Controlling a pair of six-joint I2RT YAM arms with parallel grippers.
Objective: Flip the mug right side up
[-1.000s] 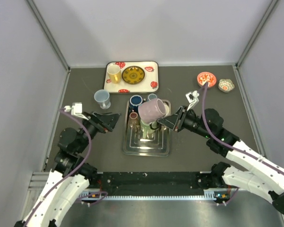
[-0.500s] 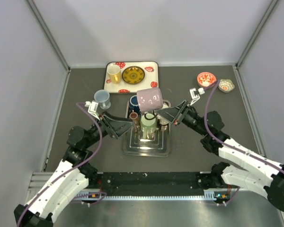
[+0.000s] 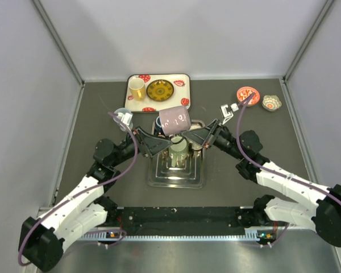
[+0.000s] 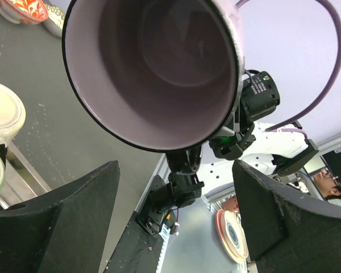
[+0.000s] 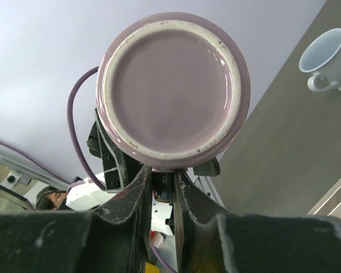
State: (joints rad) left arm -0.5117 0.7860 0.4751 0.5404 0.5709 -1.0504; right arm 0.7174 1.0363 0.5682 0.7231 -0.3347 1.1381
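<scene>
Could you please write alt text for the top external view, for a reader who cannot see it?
The right tool holds a lilac mug on its side in the air over a metal rack, while the open left tool sits close beside it. A strawberry-patterned tray and two small bowls sit behind.

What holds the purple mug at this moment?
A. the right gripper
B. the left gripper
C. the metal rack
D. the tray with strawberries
A: in the right wrist view the right gripper is closed just under the base of the purple mug, which hangs in the air, while the left gripper stands open before its mouth.
</scene>
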